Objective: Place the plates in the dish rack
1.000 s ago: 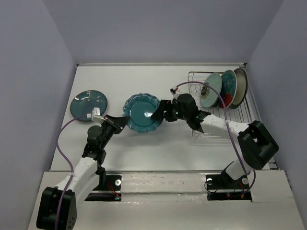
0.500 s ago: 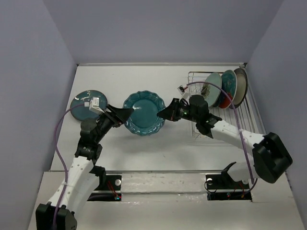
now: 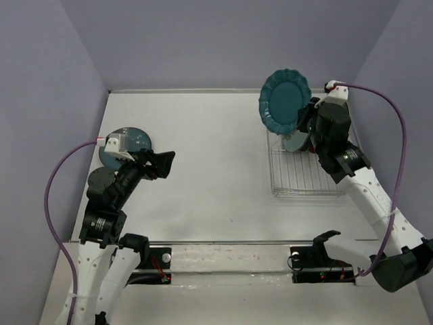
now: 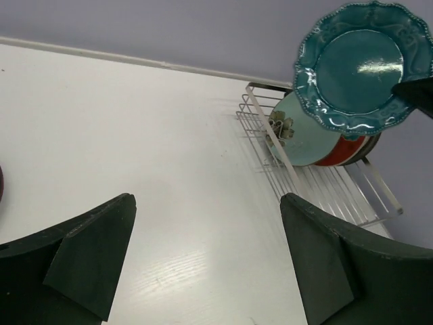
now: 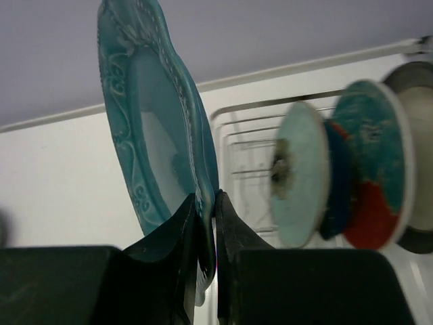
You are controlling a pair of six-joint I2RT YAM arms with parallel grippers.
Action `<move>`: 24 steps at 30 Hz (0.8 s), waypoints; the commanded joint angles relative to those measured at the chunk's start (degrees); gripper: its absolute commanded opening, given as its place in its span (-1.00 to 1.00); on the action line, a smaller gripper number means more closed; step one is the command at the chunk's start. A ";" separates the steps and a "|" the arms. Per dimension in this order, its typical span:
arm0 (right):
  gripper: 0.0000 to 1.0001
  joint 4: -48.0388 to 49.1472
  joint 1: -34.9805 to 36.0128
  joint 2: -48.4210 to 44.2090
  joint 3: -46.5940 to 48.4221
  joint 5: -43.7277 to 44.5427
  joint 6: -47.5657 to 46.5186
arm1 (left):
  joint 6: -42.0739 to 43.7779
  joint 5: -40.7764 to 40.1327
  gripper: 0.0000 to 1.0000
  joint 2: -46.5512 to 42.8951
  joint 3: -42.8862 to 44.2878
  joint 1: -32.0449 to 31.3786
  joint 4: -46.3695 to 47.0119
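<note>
Right hand (image 5: 206, 203) has the scalloped plate (image 3: 285, 101) by its lower rim, fingers pinched tight on either side of the edge. That plate is up in the air and standing on edge, its teal face turned toward the left arm's side. It hangs over the far left corner of the rack (image 3: 308, 177) and sits in no slot. At the far end of the rack, plates stand upright in a row: the mint plate (image 5: 298, 183) is nearest the lifted one, a dark blue plate (image 5: 338, 177) is tucked behind it, then comes the red plate (image 5: 371, 203), and the grey plate (image 5: 421, 145) is at the back. In the right wrist view the scalloped plate is beside the mint plate with a gap between them. Over on the other side, the left hand (image 4: 210, 227) is spread wide with nothing between its fingers, hovering above the white desk (image 3: 210, 128). Just beside it the dark teal plate (image 3: 134, 139) lies flat on the desk, partly hidden by the wrist.
</note>
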 commanded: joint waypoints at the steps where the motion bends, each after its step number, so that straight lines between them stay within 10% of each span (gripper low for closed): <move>1: -0.86 1.90 0.13 3.42 8.02 21.88 -12.12 | 5.20 -3.07 0.98 -3.08 -3.10 -0.05 -2.84; 24: -0.86 1.19 -6.64 20.13 9.96 22.08 -15.41 | 5.03 -4.91 0.98 -3.79 -3.98 -2.25 -2.58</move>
